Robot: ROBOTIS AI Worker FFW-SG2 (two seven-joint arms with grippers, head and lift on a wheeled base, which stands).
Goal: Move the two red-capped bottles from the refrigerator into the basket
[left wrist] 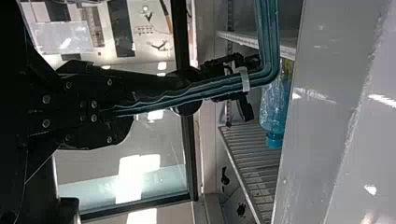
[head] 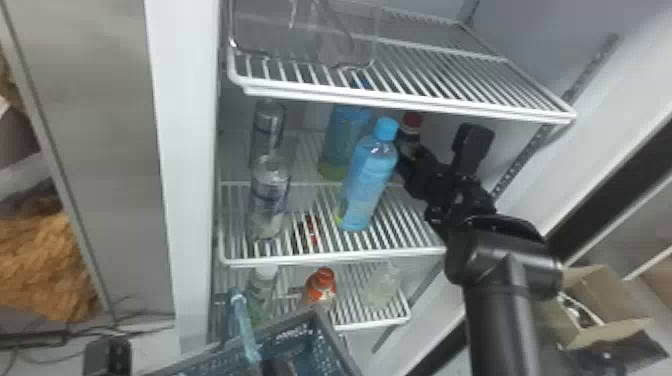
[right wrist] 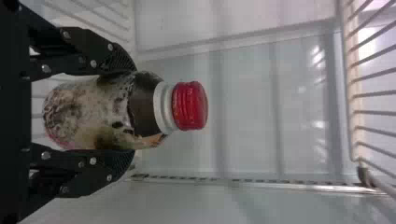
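Right of the blue bottle [head: 371, 177], the right gripper [right wrist: 131, 112] grips a red-capped bottle [right wrist: 88, 112]; below it, the left gripper [left wrist: 127, 112] clasps the handle [left wrist: 191, 93] of the basket [head: 338, 343]. Grasping seems in hand; next, ease it out past that landmark, then lower it.

Red-capped btl [right wrist: 144, 100]: dark, w/ mottled pale label, cap on, upright betw. R fingers [head: 422, 162]. Btl w/ orange-red cap [head: 321, 290]: cap on, upright, lower shelf, well below fingers. Basket [head: 320, 320]: grey-blue, perforated, handle up, below & left of R fingers.
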